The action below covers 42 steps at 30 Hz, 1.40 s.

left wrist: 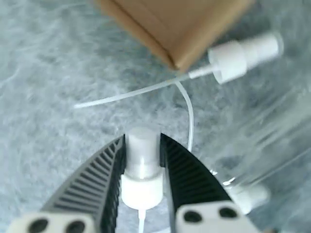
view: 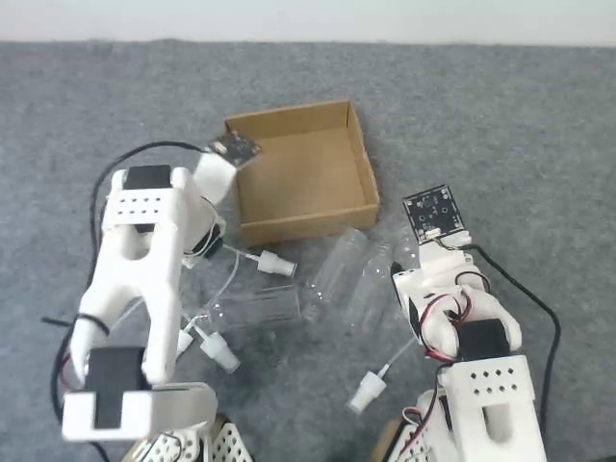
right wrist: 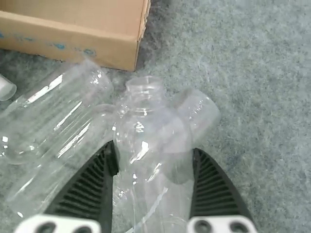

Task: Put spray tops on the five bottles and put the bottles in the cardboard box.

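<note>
Pinched tight in left gripper (left wrist: pixel 142 141), white spray top (left wrist: pixel 142 174), thin tube trailing. Clamped in right gripper (right wrist: pixel 153 153), clear uncapped bottle (right wrist: pixel 146 121), beside other bottles (right wrist: pixel 53 111) lying on grey table (right wrist: pixel 252 58). Beyond, brown cardboard box (right wrist: pixel 73 36), open.

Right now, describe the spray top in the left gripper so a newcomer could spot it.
Find the cardboard box, then its corner nearest the left arm. Just off it, the left gripper is shut on a white spray top. The neighbouring spray top lies loose; this one is clamped.
</note>
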Available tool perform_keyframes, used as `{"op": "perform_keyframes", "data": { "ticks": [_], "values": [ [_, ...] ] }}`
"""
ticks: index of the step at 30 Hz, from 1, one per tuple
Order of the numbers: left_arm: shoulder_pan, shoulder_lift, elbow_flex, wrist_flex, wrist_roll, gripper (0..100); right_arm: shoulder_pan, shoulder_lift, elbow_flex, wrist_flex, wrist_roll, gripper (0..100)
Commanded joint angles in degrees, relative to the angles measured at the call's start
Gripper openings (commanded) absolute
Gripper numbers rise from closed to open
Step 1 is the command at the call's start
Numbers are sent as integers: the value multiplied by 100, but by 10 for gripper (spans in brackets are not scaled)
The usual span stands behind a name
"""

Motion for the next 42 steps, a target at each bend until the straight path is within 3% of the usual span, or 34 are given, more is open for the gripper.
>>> {"op": "perform_keyframes", "data": {
  "ticks": [1, 5, 10, 17, 26, 42],
  "values": [
    [0, -712, -224, 35, 1248, 12, -154, -127, -79, -154, -70, 37],
    [9, -1011, -251, 26, 2101, 12, -303, -127, -18, -154, -79, 37],
    [-26, -1503, -251, 18, 2637, 12, -303, -127, -26, -163, -97, 37],
    [-35, -2233, -224, -88, 3349, 12, -303, -127, -18, -365, -897, 37],
    [-44, -3095, -251, -642, 4404, 12, -303, -127, -18, -400, -932, 37],
    [-44, -5116, -215, -1758, 5415, 12, -303, -127, -18, -400, -932, 37]
  ]
}}
